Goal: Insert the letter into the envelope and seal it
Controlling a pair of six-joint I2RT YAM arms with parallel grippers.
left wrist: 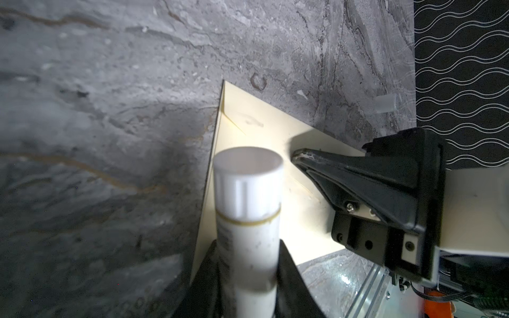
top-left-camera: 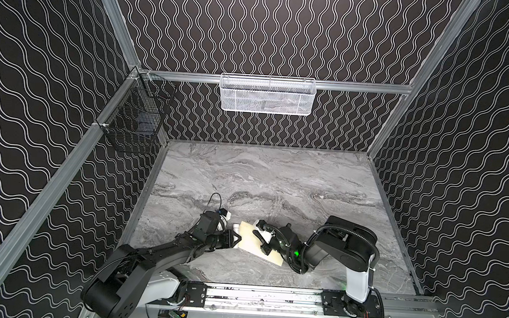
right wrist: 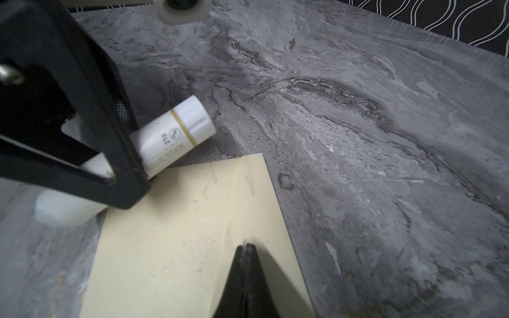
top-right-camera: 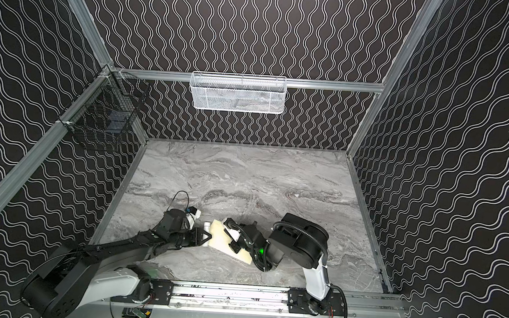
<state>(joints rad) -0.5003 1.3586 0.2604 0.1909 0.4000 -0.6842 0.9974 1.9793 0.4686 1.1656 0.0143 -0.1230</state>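
Gripping glue stick [right wrist: 176, 129], left fingers [left wrist: 292, 280]; right fingers [right wrist: 246, 264] touch envelope [right wrist: 170, 234]

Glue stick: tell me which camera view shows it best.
The right wrist view: the glue stick appears side-on, cap and printed label sharp. The left wrist view shows it end-on and blurred. Both top views show only a small white sliver beside the envelope.

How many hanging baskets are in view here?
2. A white mesh metal basket hangs mid-back; a black wire basket hangs in the far left corner. No others seem hidden.
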